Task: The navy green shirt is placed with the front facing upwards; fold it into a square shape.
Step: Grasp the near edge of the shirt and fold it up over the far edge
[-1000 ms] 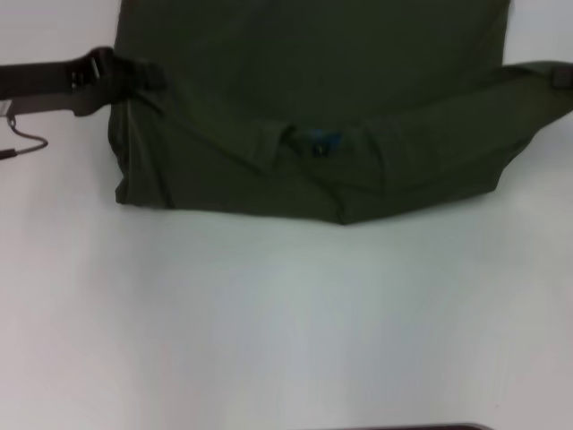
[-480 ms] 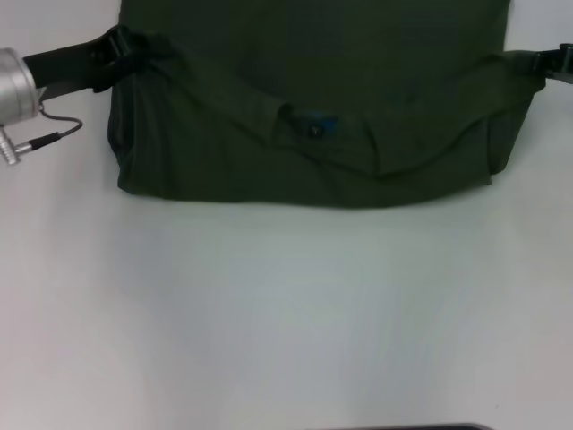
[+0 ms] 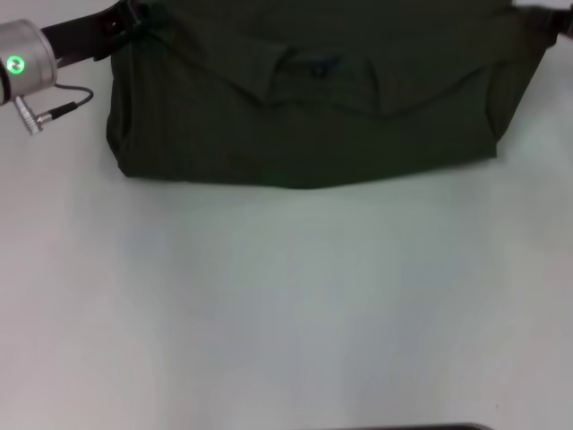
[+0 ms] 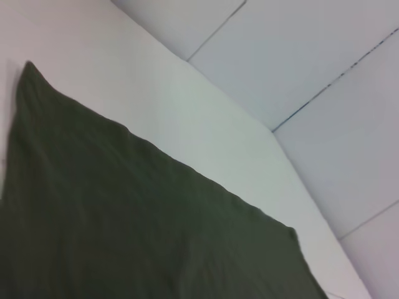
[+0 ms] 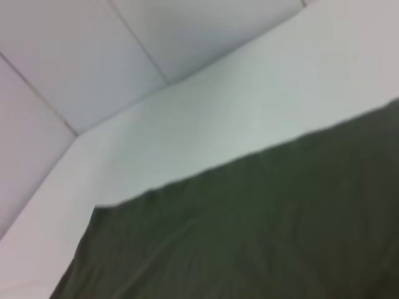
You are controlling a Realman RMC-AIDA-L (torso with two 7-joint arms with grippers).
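From my head camera, the shirt [image 3: 304, 98] lies across the far half of the white table [image 3: 286, 305], filling the view from about ten o'clock to two o'clock, with its top running out past twelve. Its near edge is a folded band, doubled over so that the ribbed collar [image 3: 318, 76] and a small blue neck tag [image 3: 320, 64] face up near the middle of the cloth. My left gripper [image 3: 125, 20] sits at ten o'clock, right at the shirt's left corner, its black fingers against the bunched fabric there; it looks to be pinched on the cloth, though the fingertips are too dark to separate from it. Behind it my silver wrist [image 3: 22, 61] shows a green ring light, with a thin cable [image 3: 58, 106] looping below it. My right gripper [image 3: 557, 20] is only a dark sliver at two o'clock, touching the shirt's right corner; I cannot tell how its fingers stand. In my left wrist camera, the shirt [image 4: 137, 218] spreads flat and smooth over the table [image 4: 206, 124], one pointed corner toward eleven o'clock, pale wall panels beyond. My own fingers are not seen. In my right wrist camera, the shirt [image 5: 262, 237] fills the view from four to eight o'clock on the table [image 5: 237, 106], its straight edge running toward a corner at eight o'clock.
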